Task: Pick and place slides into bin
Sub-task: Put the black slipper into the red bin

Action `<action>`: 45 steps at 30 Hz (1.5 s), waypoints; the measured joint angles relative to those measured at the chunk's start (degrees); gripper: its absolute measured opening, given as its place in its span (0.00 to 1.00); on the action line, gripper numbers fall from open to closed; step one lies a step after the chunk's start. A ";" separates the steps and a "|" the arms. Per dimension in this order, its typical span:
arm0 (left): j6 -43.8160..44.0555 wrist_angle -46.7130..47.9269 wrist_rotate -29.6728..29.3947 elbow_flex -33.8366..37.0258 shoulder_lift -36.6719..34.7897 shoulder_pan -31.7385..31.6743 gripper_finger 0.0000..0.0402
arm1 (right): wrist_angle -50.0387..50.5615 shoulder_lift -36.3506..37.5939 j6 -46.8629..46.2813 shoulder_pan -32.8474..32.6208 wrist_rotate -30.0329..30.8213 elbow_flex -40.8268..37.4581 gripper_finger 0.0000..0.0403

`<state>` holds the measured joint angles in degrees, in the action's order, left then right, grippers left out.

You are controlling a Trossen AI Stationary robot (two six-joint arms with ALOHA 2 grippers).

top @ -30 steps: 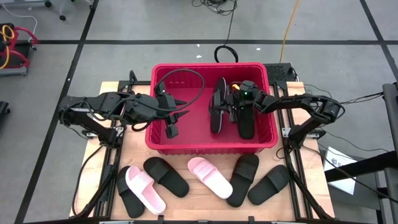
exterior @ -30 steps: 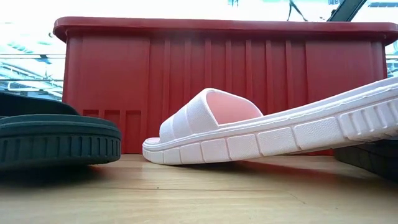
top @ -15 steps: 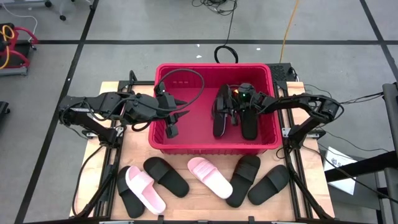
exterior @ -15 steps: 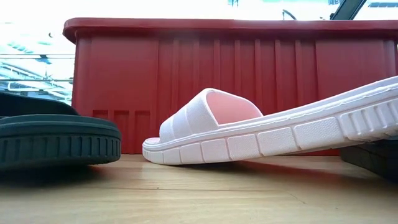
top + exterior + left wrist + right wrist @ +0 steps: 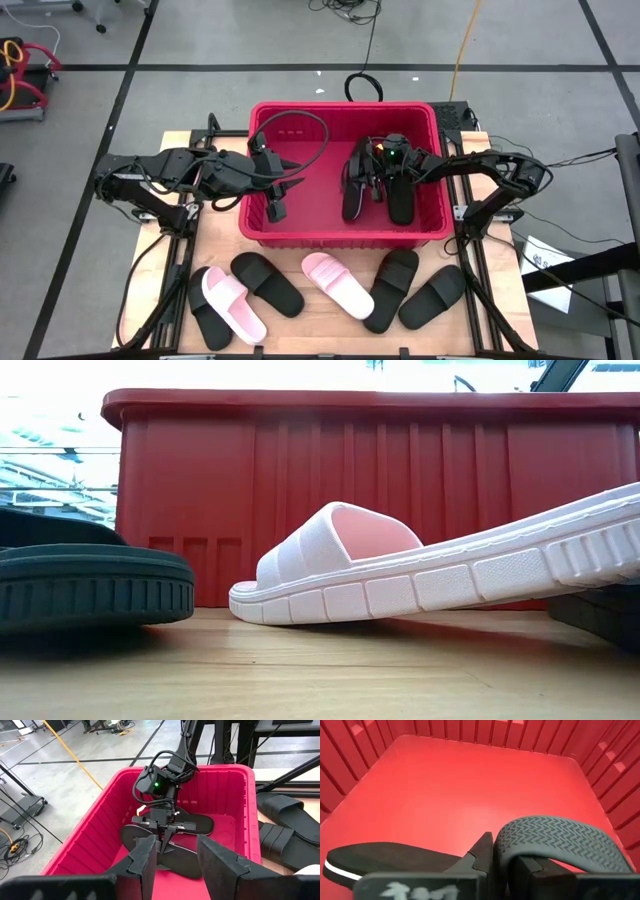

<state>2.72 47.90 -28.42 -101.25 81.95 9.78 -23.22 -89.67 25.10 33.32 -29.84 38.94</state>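
The red bin (image 5: 340,107) stands mid-table. Inside it are two black slides: one lies flat (image 5: 398,195), the other (image 5: 351,185) is beside it, and my right gripper (image 5: 369,183) is shut on that one's strap. My left gripper (image 5: 287,188) hangs open over the bin's left part with nothing between its fingers (image 5: 145,860). Several more slides lie on the table's near side, resting on their soles: two pink (image 5: 235,305) (image 5: 338,283), the others black (image 5: 267,283) (image 5: 390,285) (image 5: 433,295). My right gripper pinches the edge of the black slide's ribbed strap (image 5: 502,851) between its two fingers. One finger (image 5: 527,867) is under the strap's arch and the other (image 5: 480,855) outside it. The fingers slant down from the table's right side. The slide rests on the bin's floor (image 5: 470,785).
A black cable loop (image 5: 300,128) from the left arm hangs over the bin's left half. In the low view a pink slide (image 5: 400,575) and a black sole (image 5: 90,585) lie in front of the bin's wall (image 5: 400,460). Bare wood shows along the table's near edge.
My right gripper has sunk a little in the bin and tipped further down with the black slide, which has settled onto the bin's floor. The bin has slid slightly toward the table's right edge.
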 joint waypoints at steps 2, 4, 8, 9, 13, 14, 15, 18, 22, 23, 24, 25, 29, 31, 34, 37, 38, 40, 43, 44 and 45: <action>0.00 0.01 0.00 0.00 0.00 -0.01 0.35 | 0.00 0.00 -0.17 0.00 0.04 0.00 0.13; 0.00 0.02 0.02 0.00 0.00 0.00 0.35 | 0.00 0.00 -0.21 0.00 0.04 0.00 0.17; 0.01 0.02 0.04 0.00 0.00 -0.01 0.35 | 0.90 0.00 -0.34 0.00 0.06 0.00 0.27; 0.02 0.04 0.07 0.00 0.00 0.00 0.35 | 1.53 0.01 -0.36 0.00 0.05 0.02 0.29; 0.02 0.18 0.09 0.00 0.00 0.00 0.35 | 3.45 0.07 -4.22 0.00 0.14 0.02 0.37; 0.04 0.35 0.09 0.00 0.00 0.00 0.35 | 3.68 0.07 -5.43 0.00 0.15 0.02 0.38; 0.04 0.44 0.09 0.00 0.00 -0.01 0.35 | 3.96 0.07 -6.25 0.00 0.19 0.02 0.39; 0.04 0.42 0.09 0.00 0.00 0.00 0.35 | 5.55 0.09 -8.99 0.01 0.42 0.02 0.40; 0.07 0.42 0.09 0.00 0.00 -0.01 0.35 | 9.54 0.19 -13.29 0.00 2.65 0.02 0.39; 0.11 0.42 0.09 0.00 0.00 -0.01 0.35 | 10.70 0.34 -13.74 0.00 2.86 0.02 0.39; 0.13 0.42 0.09 0.00 0.00 -0.01 0.35 | 11.67 0.52 -13.98 0.00 2.96 0.02 0.39; 0.13 0.42 0.09 0.00 0.00 0.00 0.35 | 12.77 0.95 -14.15 0.02 3.07 0.02 0.38; 0.13 0.42 0.09 0.00 0.00 0.00 0.35 | 16.81 3.89 -14.19 0.00 3.07 0.02 0.39; 0.13 0.42 0.09 0.00 0.00 -0.02 0.35 | 18.62 5.85 -14.83 0.00 3.25 0.02 0.39; 0.13 0.42 0.09 0.00 0.00 -0.01 0.35 | 21.38 8.83 -16.57 0.00 6.35 0.02 0.39; 0.11 0.40 0.09 0.00 0.00 -0.02 0.35 | 22.40 10.19 -16.60 0.00 7.80 0.02 0.39; 0.13 0.40 0.09 0.00 0.00 -0.02 0.35 | 22.43 10.27 -16.41 0.00 7.63 0.02 0.39; 0.12 0.39 0.14 0.00 0.00 -0.01 0.35 | 22.39 10.29 -15.45 -0.03 6.63 0.02 0.39; 0.11 0.39 0.88 0.00 0.00 -0.02 0.35 | 22.09 10.25 -9.29 -0.79 -0.49 0.02 0.38; 0.09 0.39 1.40 0.00 0.00 -0.02 0.35 | 20.93 10.25 -7.55 -1.33 -2.58 0.02 0.38; 0.09 0.39 1.46 0.00 0.00 0.00 0.35 | 19.29 10.25 -6.76 -1.87 -3.38 0.02 0.37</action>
<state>2.81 48.29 -26.96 -101.25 81.95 9.78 -3.93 -79.42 18.34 31.46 -33.22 38.96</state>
